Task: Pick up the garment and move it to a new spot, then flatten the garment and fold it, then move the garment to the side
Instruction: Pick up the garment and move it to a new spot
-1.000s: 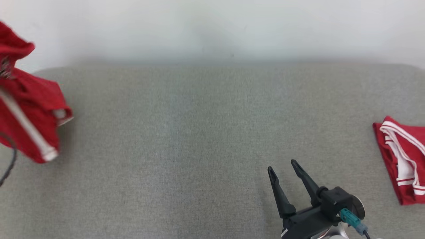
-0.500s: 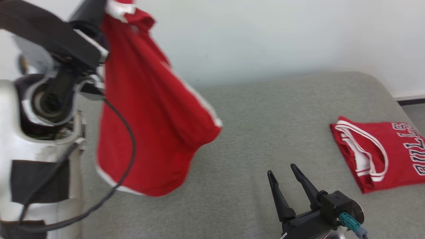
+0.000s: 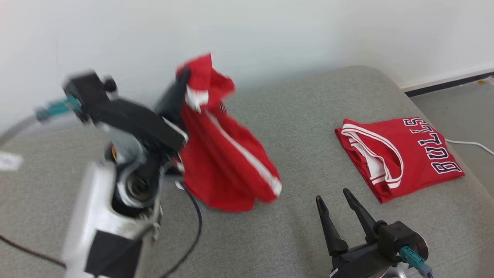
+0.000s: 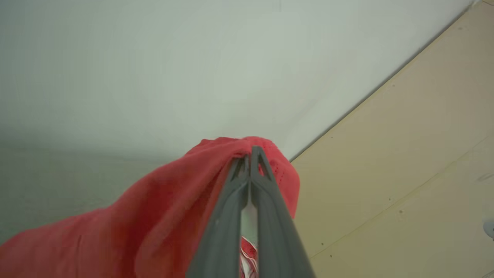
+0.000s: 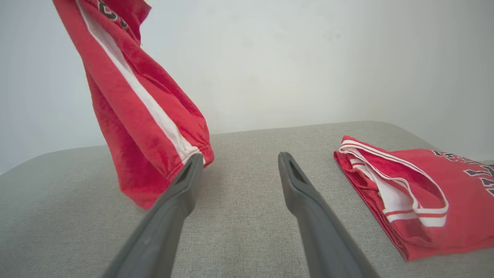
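Nearest, right gripper (image 3: 332,195) sits empty, fingers wide, low over grey cushion (image 3: 293,116), prob. ready to help flatten. Beyond, left gripper (image 4: 251,152) clamps red garment (image 3: 227,166), holding it aloft so cloth hangs free, hem near cushion. Farther right, folded Bulls jersey (image 3: 409,154) lies aside.

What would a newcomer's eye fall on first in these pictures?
A red garment dangles from the shut left pincer over the left half of the grey cushion. A folded red BULLS jersey lies flat at the right, and the open right pincer hovers empty in front.
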Tool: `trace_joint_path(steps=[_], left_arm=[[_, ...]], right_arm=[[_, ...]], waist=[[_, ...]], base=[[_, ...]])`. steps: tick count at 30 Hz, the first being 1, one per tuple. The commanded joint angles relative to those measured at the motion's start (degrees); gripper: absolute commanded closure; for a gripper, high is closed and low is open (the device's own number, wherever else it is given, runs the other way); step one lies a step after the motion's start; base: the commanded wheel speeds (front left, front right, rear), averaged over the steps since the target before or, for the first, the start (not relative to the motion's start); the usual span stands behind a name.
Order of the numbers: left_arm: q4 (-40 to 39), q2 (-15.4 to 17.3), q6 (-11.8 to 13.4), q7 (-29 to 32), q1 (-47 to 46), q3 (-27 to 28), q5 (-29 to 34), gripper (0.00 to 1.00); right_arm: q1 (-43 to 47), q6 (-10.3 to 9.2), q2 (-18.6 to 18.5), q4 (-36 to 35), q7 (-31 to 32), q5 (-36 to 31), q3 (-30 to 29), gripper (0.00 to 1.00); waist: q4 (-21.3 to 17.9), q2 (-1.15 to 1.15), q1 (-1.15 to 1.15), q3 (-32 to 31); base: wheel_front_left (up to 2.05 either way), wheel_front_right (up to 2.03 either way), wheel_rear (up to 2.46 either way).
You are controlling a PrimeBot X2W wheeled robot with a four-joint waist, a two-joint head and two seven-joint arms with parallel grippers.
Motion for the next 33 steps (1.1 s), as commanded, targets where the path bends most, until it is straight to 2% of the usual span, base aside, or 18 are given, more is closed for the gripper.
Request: trace_joint_path(steps=[1,5,12,14,20,24,30,33], left_arm=[[1.0,-0.1,-0.3,-1.2,1.7,-0.5,1.1,1.0],[9.8,-0.1,-2.4,-9.0,8.4,-4.7,3.9,1.0],[20.1,-0.1,-4.1,-16.0,14.7,-12.4,5.0,1.0],[21.3,-0.1,-4.3,-18.0,15.6,-14.3,5.5,0.01],[21.2,0.0,-5.4,-26.7,18.8,-15.6,7.0,0.0],[18.5,1.7,-5.8,-32.8,22.1,-14.3,8.9,0.0],[11.6,5.4,-4.5,-35.7,28.4,-11.3,15.0,0.0],[6.5,6.2,-3.6,-35.9,32.0,-7.6,19.4,0.0]], right_arm=[[0.8,-0.16,-0.1,-0.2,-0.2,0.4,-0.2,0.0],[0.9,-0.16,-0.4,-0.9,0.6,0.1,-0.2,0.0],[2.1,-0.16,-0.7,-1.8,1.5,0.2,-0.6,0.0],[2.4,-0.16,-0.8,-2.0,1.7,0.3,-0.8,0.0],[3.6,-0.16,-0.8,-3.0,2.3,0.1,-2.2,0.0],[4.8,-0.16,-1.0,-3.8,2.7,-0.2,-3.8,0.0],[6.5,-0.16,-1.1,-5.2,3.1,-0.7,-6.5,0.0],[7.5,-0.16,-0.9,-5.7,3.3,-1.1,-7.6,0.0]], waist=[[-0.4,0.0,0.0,0.5],[0.7,0.0,0.0,0.5],[3.3,0.0,0.0,-0.3],[4.2,0.0,0.0,-0.7],[6.8,0.0,0.0,-1.7],[8.7,0.0,0.0,-2.4],[11.5,0.0,0.0,-3.2],[12.6,0.0,0.0,-3.5]], base=[[0.0,0.0,0.0],[0.0,0.0,0.0],[0.0,0.0,0.0],[0.0,0.0,0.0],[0.0,0.0,0.0],[0.0,0.0,0.0],[0.0,0.0,0.0],[0.0,0.0,0.0]])
